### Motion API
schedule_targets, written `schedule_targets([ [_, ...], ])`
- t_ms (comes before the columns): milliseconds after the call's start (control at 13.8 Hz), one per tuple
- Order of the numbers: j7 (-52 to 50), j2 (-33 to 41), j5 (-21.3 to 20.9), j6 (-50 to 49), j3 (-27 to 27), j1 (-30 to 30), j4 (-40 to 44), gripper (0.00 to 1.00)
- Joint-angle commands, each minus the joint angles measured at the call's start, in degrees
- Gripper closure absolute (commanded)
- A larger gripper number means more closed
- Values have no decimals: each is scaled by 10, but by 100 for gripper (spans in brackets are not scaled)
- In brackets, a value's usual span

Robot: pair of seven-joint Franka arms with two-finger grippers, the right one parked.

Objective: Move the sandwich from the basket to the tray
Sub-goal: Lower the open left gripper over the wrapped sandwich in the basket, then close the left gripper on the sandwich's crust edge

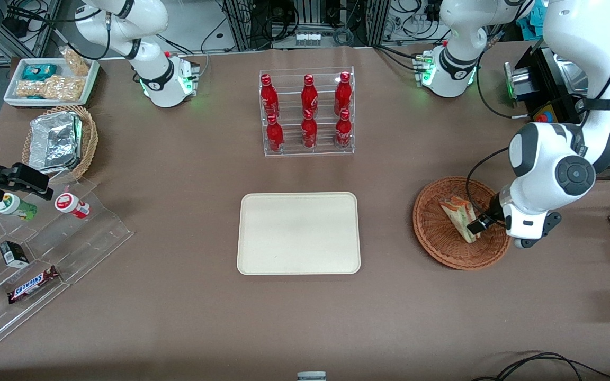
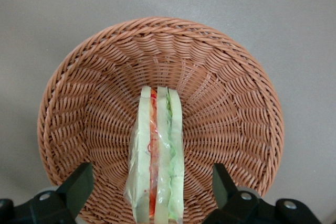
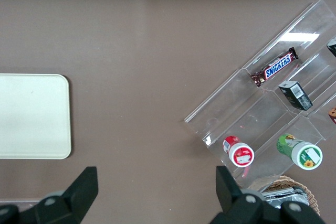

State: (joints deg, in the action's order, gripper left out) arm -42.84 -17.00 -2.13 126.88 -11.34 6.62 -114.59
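While the sandwich stands on edge in the basket near the working arm's end of the table, the gripper hangs over it, fingers spread wide on either side, not touching. The tray lies mid-table, bare.

On the brown desk, the pincer hangs low near the working arm's end, fingers spread. From it, toward the parked arm's end and farther from the front camera, stands a clear rack of red bottles. Well past that sit a stepped clear display with a Snickers bar, a foil container and a white snack tray.
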Motion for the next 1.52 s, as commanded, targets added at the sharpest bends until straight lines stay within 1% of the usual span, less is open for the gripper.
schedule_targets([
  [0,-20,-6,-1,7,-1,-2,2,0],
  [870,-37,-41,-2,27,-3,-13,1,0],
  [1232,-37,-63,-2,27,-3,-13,-13,0],
  [1304,-37,-71,-3,27,-3,-13,-13,2],
  [1377,-37,-72,-3,27,-3,-13,-13,41],
  [1449,-37,-72,-3,23,-3,-13,-12,76],
])
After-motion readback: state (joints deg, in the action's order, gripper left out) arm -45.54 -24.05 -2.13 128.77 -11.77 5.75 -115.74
